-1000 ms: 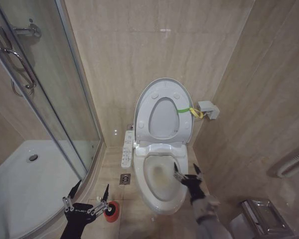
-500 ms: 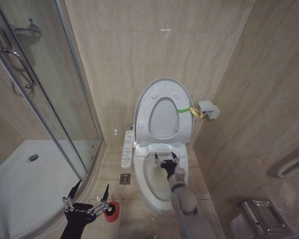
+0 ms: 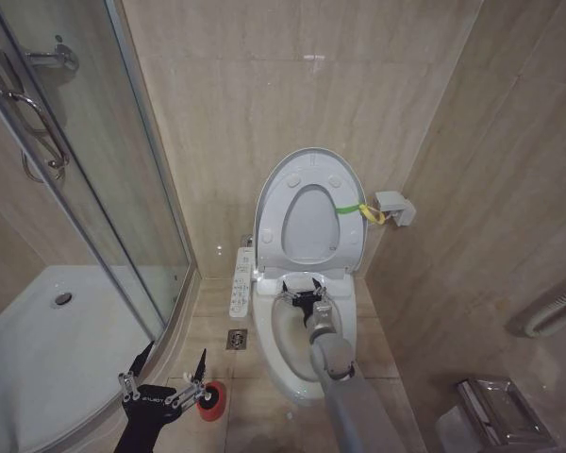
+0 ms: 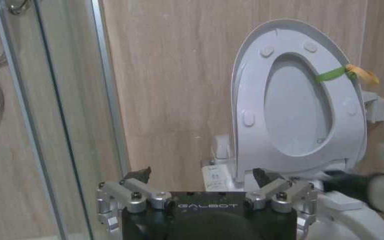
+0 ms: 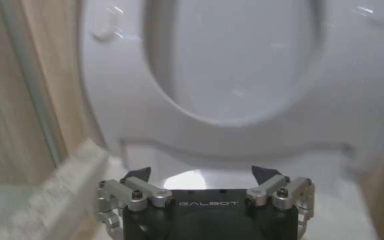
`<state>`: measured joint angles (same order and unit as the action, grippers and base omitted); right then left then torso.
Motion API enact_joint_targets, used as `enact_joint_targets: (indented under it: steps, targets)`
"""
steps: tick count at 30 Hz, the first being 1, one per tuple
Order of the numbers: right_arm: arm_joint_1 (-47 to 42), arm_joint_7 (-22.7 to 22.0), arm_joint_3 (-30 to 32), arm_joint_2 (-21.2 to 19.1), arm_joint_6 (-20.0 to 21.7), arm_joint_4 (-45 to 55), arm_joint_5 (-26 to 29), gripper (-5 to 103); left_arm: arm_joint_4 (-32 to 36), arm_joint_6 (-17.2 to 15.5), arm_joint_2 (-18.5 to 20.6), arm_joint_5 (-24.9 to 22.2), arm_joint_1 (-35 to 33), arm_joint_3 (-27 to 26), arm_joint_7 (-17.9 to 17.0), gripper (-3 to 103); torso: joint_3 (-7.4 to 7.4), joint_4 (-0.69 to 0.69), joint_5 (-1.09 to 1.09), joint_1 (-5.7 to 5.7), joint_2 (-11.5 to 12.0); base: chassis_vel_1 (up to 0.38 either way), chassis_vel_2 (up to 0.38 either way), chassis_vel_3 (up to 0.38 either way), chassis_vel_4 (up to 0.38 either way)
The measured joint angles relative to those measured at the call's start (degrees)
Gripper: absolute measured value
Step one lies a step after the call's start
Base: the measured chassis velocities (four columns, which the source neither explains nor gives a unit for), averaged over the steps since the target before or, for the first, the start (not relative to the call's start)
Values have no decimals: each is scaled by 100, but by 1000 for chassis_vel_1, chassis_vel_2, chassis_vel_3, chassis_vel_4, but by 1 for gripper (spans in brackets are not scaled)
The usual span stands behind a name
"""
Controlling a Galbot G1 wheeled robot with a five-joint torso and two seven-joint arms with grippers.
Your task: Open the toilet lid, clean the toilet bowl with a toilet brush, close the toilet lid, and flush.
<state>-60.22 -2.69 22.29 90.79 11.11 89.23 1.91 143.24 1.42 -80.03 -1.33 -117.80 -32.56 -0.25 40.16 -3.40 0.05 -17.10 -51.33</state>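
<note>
Lid [image 3: 309,219] stands upright against the wall, with the seat [image 3: 307,226] raised against it, so the bowl [image 3: 302,340] is exposed for brushing. Green strap [image 3: 347,208] is looped on the lid's right edge, yellow tail hanging toward the wall box [image 3: 394,208]; presumably it is there as a pull handle for a gripper.

Right gripper [image 3: 302,294] is stretched out over the back of the bowl, just below the foot of the raised lid. Fingers spread, nothing between them. Right wrist view confirms it: tips apart, seat opening straight ahead and close. It carries no brush, so this reach is likely to do with the lid or hinge area rather than with cleaning; exact contact with the rim cannot be told from the head view.

Left gripper [image 3: 163,389] is held level, high above the floor beside the shower tray [image 3: 38,349], fingers spread and empty. In the head view it appears just beside the red holder [image 3: 210,400], where the brush should stand. The brush handle is not resolvable here.

Judgement: lid-open step done; brushing not started.
</note>
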Motion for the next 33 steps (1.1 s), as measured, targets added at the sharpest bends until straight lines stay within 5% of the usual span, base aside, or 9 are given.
enact_joint_targets:
  steps: [1, 8, 9, 11, 26, 33]
  targets:
    - [-218, 72, 156, -83, 6, 173, 84, 91, 0, 0, 0, 0, 0, 0, 0, 99, 0, -3, 0, 0, 0, 0, 0, 0, 0]
    - [-1340, 437, 946, -493, 33, 1044, 520, 91, 0, 0, 0, 0, 0, 0, 0, 99, -1, -2, 1, 1, 0, 0, 0, 0, 0]
    - [-1518, 497, 1068, -558, 36, 1186, 590, 100, 0, 0, 0, 0, 0, 1, 0, 99, -1, -2, 0, 1, 0, 0, 0, 0, 0]
    - [-1726, 559, 1213, -632, 41, 1342, 665, 100, 0, 0, 0, 0, -1, 1, 0, 99, -1, -2, 0, 1, 0, 0, 0, 0, 0]
    - [-3448, 575, 1976, -957, -372, 3272, 1439, 100, 0, 0, 0, 0, 0, 1, 0, 99, -1, -3, -4, 1, -1, 0, 0, 0, 0]
    - [-3492, 577, 1999, -967, -392, 3344, 1470, 100, 0, 0, 0, 0, 0, 1, 0, 99, 0, -1, 0, 0, -1, 0, 0, 0, 0]
